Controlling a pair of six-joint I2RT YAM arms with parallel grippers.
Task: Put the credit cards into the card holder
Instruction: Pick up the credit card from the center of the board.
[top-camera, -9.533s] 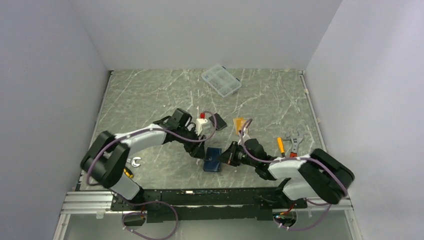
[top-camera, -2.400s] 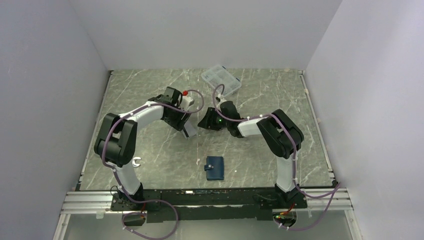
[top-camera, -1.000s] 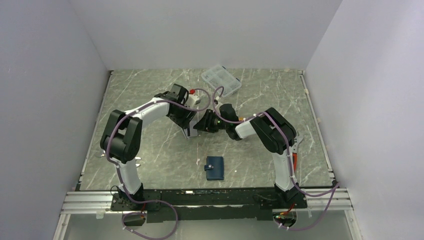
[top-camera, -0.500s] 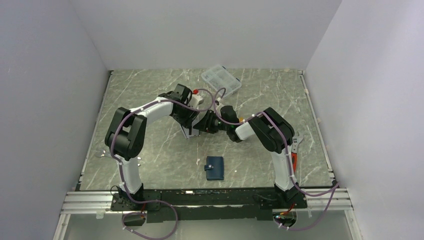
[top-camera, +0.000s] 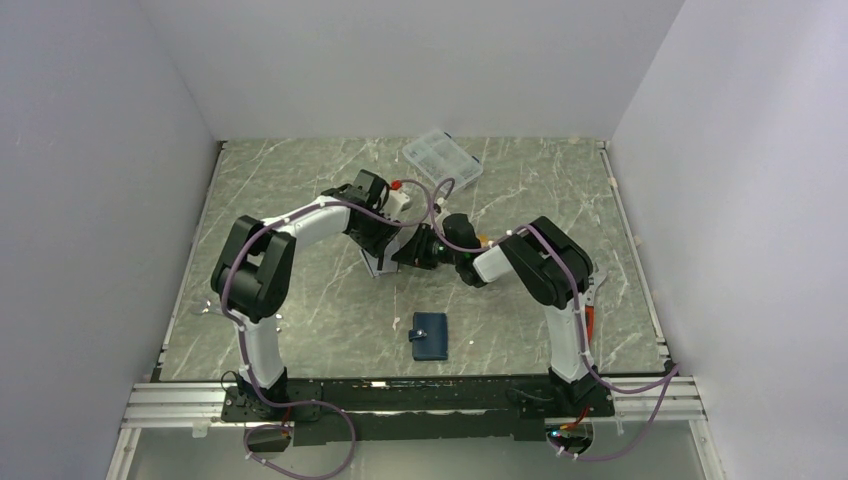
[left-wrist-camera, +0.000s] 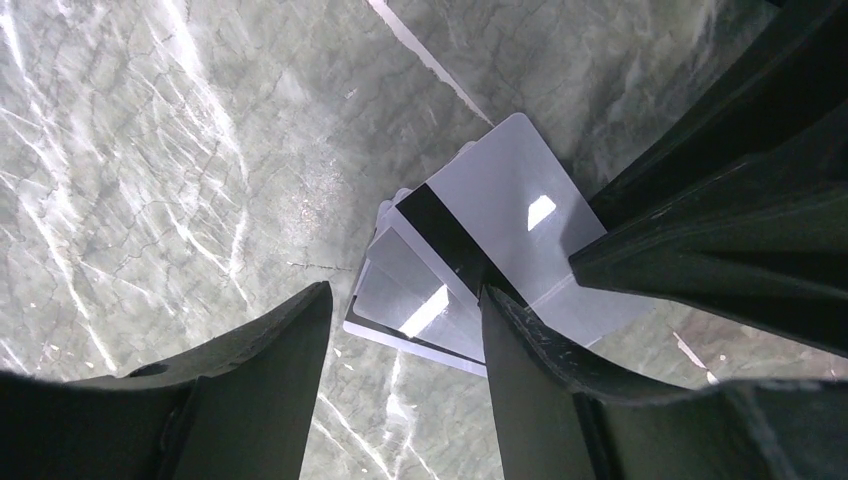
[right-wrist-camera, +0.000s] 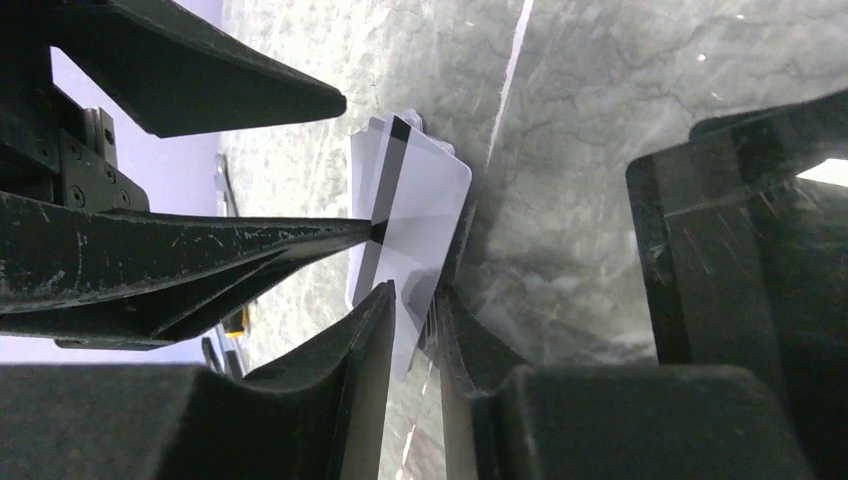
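A fanned stack of silver-grey credit cards (left-wrist-camera: 470, 265), the top one with a black stripe, rests on the marble between both grippers (top-camera: 377, 264). My left gripper (left-wrist-camera: 407, 293) hangs open just above the cards' near edge, its right finger (left-wrist-camera: 560, 390) over the stripe; it holds nothing. From the right, my right gripper (right-wrist-camera: 415, 290) has its jaws narrowed round the edge of the cards (right-wrist-camera: 410, 210), with a slim gap still showing. In the top view the left gripper (top-camera: 384, 250) and right gripper (top-camera: 408, 252) nearly meet. The navy card holder (top-camera: 430, 335) lies shut near the front.
A clear compartment box (top-camera: 442, 160) sits at the back. An orange card (top-camera: 484, 239) peeks from behind the right arm. A black flat thing (right-wrist-camera: 740, 260) lies right of the right gripper. Tools lie at the right (top-camera: 590, 310), and a small wrench (top-camera: 272, 321) at the left.
The right gripper has slid left up to the cards and its jaws have narrowed around their edge. The left gripper has shifted slightly right and stays open.
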